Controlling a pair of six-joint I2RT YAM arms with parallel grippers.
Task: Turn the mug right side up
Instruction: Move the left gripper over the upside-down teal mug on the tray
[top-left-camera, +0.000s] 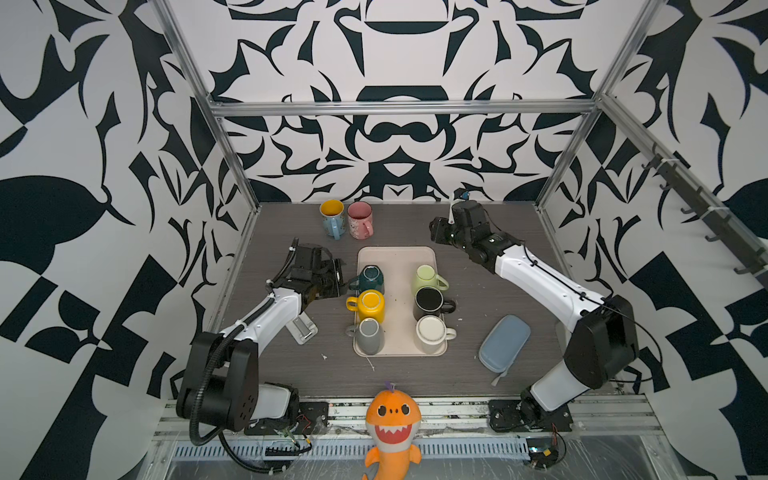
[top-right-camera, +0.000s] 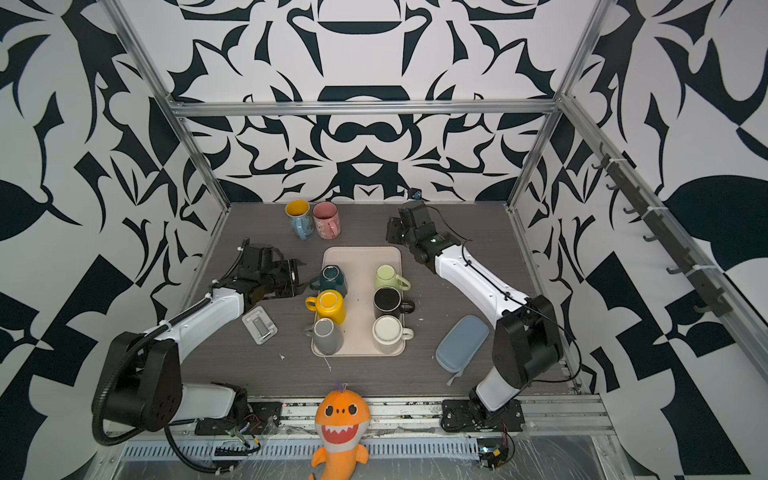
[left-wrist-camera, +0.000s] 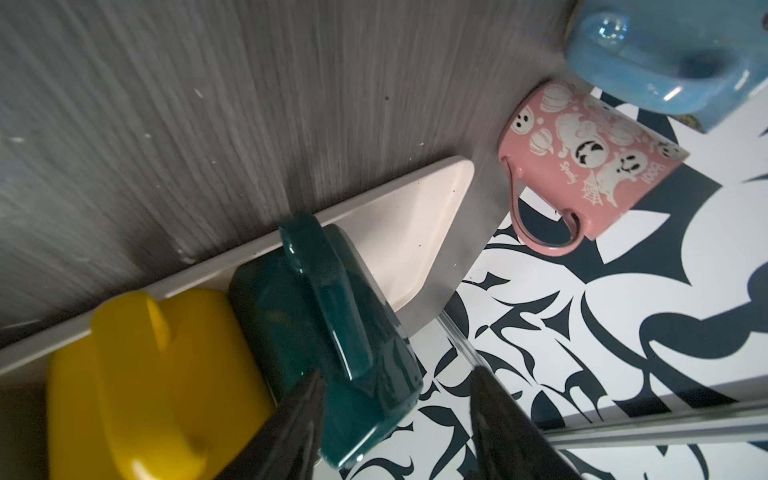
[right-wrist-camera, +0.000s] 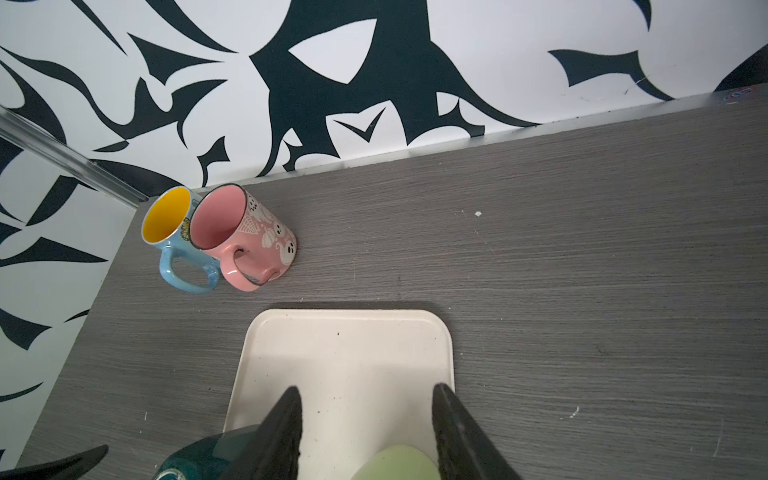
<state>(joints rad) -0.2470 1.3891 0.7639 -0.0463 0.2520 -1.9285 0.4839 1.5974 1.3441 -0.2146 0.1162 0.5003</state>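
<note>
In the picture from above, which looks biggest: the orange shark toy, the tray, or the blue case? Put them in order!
1. Tray, biggest.
2. Orange shark toy, though it sits nearest the camera, which makes it look bigger.
3. Blue case, smallest.

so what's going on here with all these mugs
The left gripper is at the handle of the upside-down dark green mug on the cream tray, fingers apart and not yet gripping. Five more mugs sit upside down on the tray. A blue mug and a pink mug stand upright behind it. The right gripper hovers open over the tray's far end.
</note>
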